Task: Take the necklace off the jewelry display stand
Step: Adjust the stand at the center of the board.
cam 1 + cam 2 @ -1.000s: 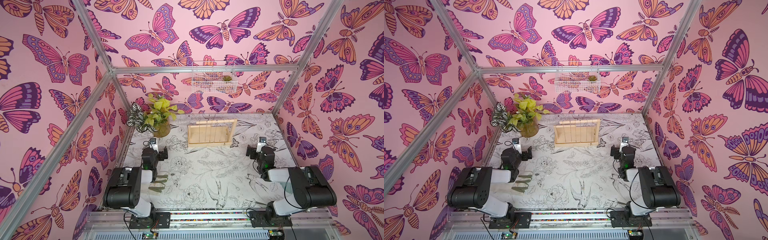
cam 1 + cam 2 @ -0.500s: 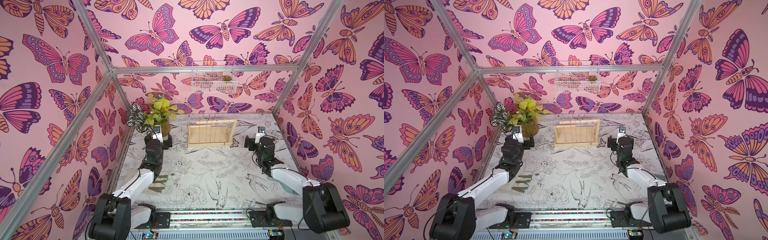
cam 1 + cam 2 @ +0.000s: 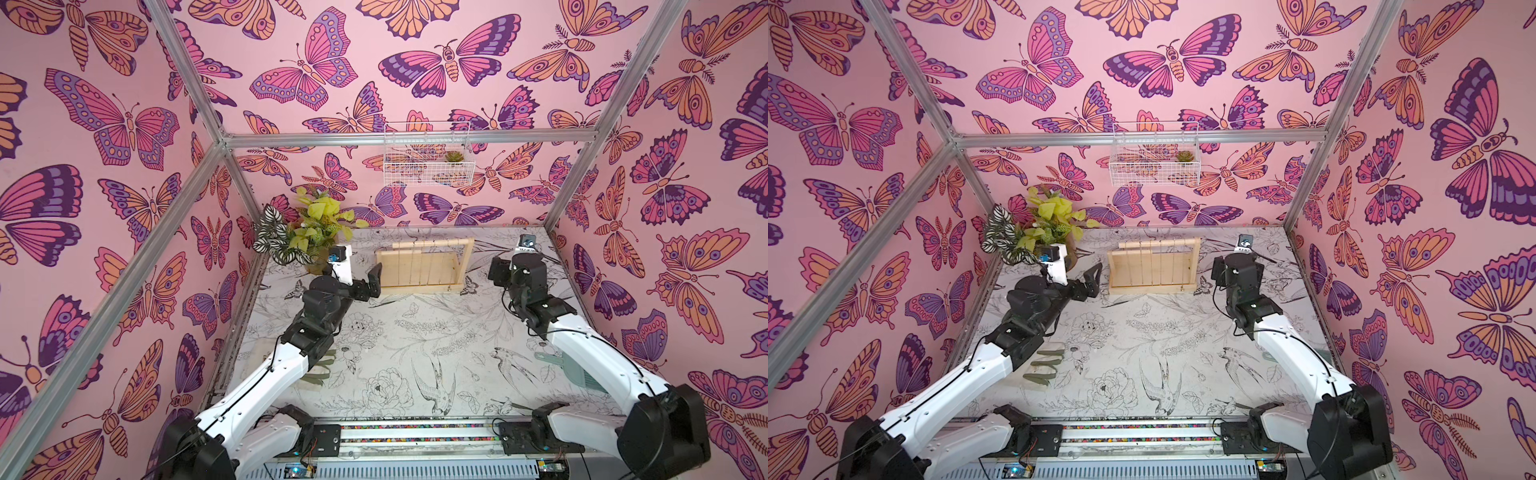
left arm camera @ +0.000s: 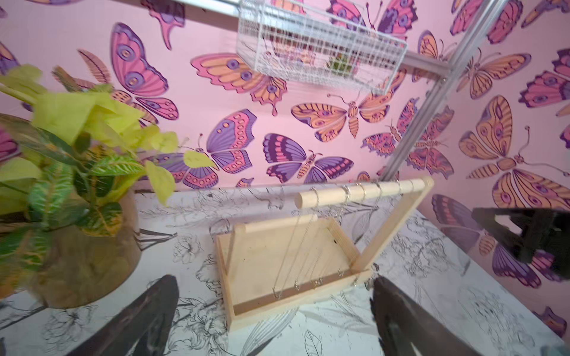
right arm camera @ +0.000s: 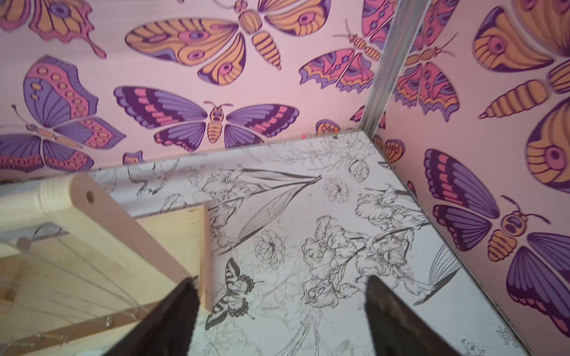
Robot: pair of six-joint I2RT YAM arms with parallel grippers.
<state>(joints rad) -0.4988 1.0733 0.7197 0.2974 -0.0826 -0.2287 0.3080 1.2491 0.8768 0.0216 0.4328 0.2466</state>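
Necklace chains, thin, silvery, hang off round dowel of pale-wood jewelry display stand, back-centre of floral-print bench. Left gripper & right gripper gape empty, one either side.

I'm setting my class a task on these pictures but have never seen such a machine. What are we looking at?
Two white robot arms stand at a table, each ending in a two-fingered hand. Two pictures look down from overhead; the other two come from cameras on the wrists. On the table: a wooden jewelry display stand with thin chains hanging from its crossbar, and a potted plant. A wire basket hangs on the back wall. The left hand and right hand are open, holding nothing.
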